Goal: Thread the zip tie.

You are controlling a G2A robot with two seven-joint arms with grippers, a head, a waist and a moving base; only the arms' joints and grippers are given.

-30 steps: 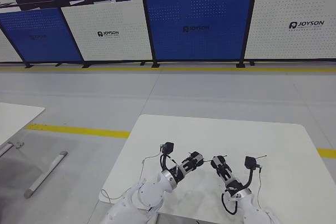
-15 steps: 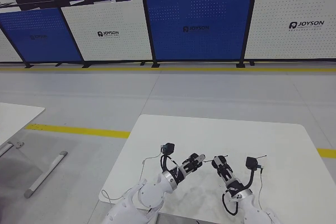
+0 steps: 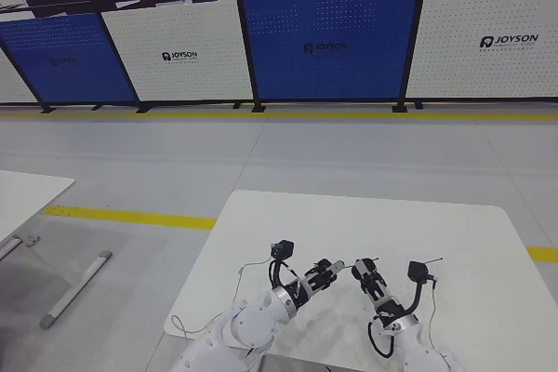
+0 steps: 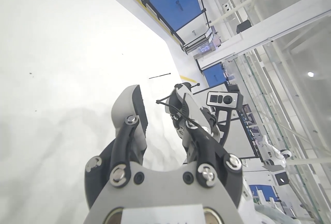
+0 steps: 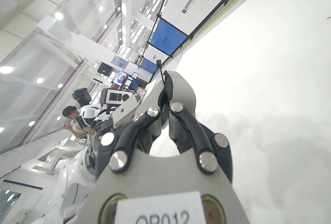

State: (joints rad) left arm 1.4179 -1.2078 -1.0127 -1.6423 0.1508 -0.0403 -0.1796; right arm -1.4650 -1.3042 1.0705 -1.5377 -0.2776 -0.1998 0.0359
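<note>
My right gripper [image 5: 165, 79] is shut on a thin black zip tie [image 5: 158, 64], whose end sticks out past the fingertips. In the left wrist view that same zip tie [image 4: 160, 100] juts out of both sides of the right gripper [image 4: 181, 89]. My left gripper [image 4: 161, 103] is open with nothing between its fingers, close beside the right one. One of its fingertips [image 4: 138, 101] is near the tie's free end. From the top, the left gripper [image 3: 333, 269] and the right gripper [image 3: 361, 270] face each other low over the white table [image 3: 400, 223].
A second black zip tie [image 4: 159, 76] lies loose on the table beyond the grippers, seen from above as a short zip tie [image 3: 431, 261] right of the right arm. Another white table [image 3: 19, 200] stands at the far left. Panels [image 3: 325, 46] line the back.
My left gripper has moved a little to the right, closer to the right gripper and the held zip tie. The right gripper has stayed in place.
</note>
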